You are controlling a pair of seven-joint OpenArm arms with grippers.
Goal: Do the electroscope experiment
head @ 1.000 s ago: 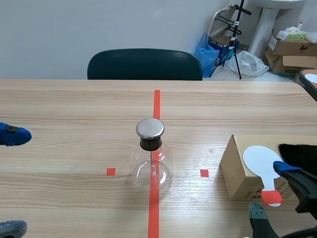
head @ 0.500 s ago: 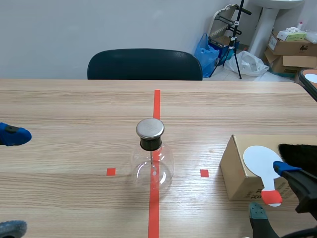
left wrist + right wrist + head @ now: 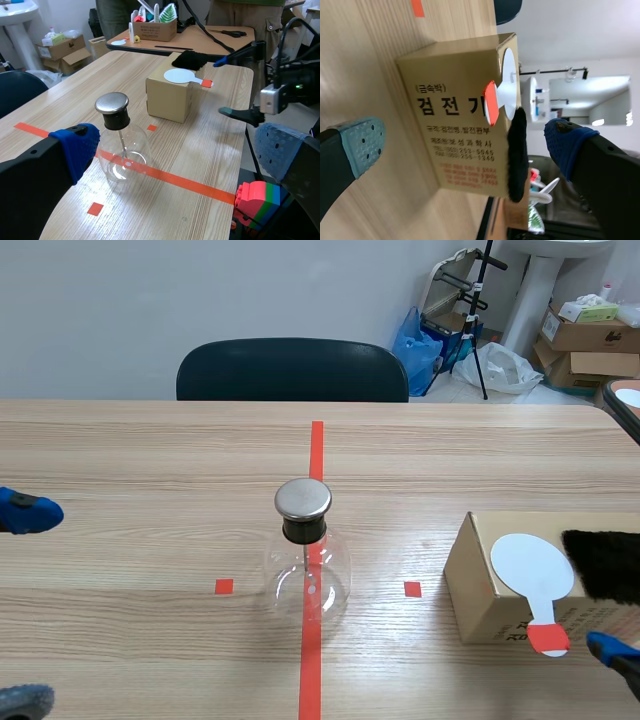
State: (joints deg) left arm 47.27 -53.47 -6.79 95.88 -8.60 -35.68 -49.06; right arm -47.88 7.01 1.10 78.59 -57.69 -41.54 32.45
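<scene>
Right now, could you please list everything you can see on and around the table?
Electroscope flask: one, clear glass with black stopper and metal cap, on the red tape line at mid-table.
Cardboard box: one, brown, on the table on the right arm's side.
Paddle: one, white disc with red-tipped handle, lying on the box.
Fur cloth: one, black, on the box beside the paddle.
Brick block: one, red, green and blue, just off the table's edge.
Chair: one, dark, behind the table.
Table: one, light wood.
Left hand: one, black, open, empty.
Right hand: one, black, open, facing the box.
</scene>
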